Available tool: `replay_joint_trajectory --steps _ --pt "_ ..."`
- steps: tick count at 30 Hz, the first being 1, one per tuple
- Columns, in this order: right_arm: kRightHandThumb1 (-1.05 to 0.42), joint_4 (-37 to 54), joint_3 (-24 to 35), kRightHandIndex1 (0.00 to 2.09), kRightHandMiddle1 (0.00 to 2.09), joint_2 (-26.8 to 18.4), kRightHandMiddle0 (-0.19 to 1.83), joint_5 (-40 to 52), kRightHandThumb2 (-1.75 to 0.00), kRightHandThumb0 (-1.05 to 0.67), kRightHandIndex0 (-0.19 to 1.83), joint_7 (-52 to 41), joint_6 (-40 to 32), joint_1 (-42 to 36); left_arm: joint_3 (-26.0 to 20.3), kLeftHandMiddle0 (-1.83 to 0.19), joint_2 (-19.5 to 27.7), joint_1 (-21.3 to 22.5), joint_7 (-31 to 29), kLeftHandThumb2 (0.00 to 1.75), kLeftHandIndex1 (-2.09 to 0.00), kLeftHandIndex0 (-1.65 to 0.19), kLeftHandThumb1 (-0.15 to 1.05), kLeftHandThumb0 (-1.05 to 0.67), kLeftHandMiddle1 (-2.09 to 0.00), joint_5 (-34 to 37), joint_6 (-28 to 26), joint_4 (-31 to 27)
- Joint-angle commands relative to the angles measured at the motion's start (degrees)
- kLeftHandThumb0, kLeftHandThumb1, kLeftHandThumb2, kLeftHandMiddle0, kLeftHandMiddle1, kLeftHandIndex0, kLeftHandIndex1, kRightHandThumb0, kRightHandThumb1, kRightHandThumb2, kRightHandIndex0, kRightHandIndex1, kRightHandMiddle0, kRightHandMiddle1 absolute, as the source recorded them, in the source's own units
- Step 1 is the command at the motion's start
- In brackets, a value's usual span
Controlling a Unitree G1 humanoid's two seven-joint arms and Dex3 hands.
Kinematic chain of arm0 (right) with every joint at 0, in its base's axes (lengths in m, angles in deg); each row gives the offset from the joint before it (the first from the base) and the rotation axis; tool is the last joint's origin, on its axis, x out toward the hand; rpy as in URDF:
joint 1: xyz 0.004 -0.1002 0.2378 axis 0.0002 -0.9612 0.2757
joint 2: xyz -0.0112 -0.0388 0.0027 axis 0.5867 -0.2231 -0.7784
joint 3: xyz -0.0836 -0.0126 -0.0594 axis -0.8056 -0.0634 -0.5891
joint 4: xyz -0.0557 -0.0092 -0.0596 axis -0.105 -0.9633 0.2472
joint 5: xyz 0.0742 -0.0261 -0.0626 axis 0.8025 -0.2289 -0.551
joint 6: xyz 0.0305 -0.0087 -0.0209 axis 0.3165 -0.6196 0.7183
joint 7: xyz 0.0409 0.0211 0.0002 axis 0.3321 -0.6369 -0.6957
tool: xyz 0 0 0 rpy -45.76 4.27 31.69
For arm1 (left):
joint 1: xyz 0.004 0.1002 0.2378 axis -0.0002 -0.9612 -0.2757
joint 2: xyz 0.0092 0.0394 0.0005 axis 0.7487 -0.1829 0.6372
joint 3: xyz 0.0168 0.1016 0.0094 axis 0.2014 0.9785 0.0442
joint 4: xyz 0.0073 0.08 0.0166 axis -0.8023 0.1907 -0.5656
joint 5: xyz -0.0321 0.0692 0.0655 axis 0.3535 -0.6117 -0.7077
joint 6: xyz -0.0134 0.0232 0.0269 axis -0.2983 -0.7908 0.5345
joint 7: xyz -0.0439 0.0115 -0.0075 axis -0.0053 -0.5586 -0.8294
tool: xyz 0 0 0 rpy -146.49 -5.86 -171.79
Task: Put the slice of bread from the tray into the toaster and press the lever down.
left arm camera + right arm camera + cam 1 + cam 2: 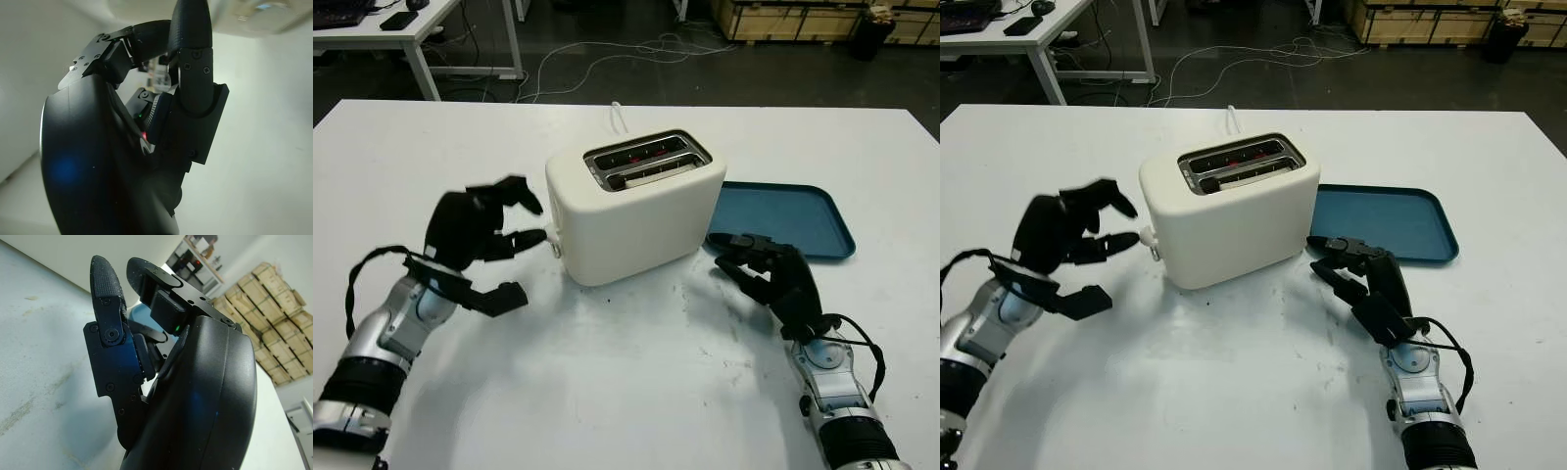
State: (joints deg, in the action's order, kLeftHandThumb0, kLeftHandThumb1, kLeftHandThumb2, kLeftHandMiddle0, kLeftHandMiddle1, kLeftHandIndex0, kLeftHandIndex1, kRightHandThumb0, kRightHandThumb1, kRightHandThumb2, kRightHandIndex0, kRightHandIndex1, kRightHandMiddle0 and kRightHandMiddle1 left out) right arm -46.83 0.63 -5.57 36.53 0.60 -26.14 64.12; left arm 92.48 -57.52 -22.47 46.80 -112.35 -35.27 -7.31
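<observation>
Sitting mid-table, toaster [636, 204] has small red spots in its back slot, left hand [484, 235] open with a fingertip [536, 237] at its side lever [553, 242], right hand [769, 274] open beside blue tray [788, 220].

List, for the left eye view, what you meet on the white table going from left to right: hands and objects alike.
Left hand → toaster lever → toaster → right hand → blue tray. The right hand sits in front of the tray's near left corner, so those two partly overlap.
</observation>
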Motion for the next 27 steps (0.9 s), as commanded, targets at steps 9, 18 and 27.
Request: replay_joint_trajectory --steps 9,18,27 --pt "-0.92 0.32 0.50 0.86 0.00 -0.83 0.97 0.33 -0.15 -0.62 0.67 -0.18 0.49 1.18 0.36 -0.96 -2.30 -0.81 0.25 0.25 -1.44 -0.69 0.92 -0.94 -1.75 0.63 -0.24 2.02" --pt "-0.92 -0.37 2.83 0.82 0.00 -7.75 0.91 2.20 -0.15 -0.59 0.62 -4.96 0.56 7.08 0.11 -0.89 -1.29 0.53 -0.31 0.25 -1.49 -0.54 0.92 -0.95 -1.75 -0.04 -1.84 1.35" --pt "-0.90 0.23 3.99 0.69 0.00 -17.21 0.89 1.33 -0.01 -0.58 0.71 -9.74 1.67 13.32 -0.65 -0.64 4.43 2.37 -2.70 0.35 -1.69 -0.25 0.92 -0.96 -1.75 -1.70 -3.01 -0.79"
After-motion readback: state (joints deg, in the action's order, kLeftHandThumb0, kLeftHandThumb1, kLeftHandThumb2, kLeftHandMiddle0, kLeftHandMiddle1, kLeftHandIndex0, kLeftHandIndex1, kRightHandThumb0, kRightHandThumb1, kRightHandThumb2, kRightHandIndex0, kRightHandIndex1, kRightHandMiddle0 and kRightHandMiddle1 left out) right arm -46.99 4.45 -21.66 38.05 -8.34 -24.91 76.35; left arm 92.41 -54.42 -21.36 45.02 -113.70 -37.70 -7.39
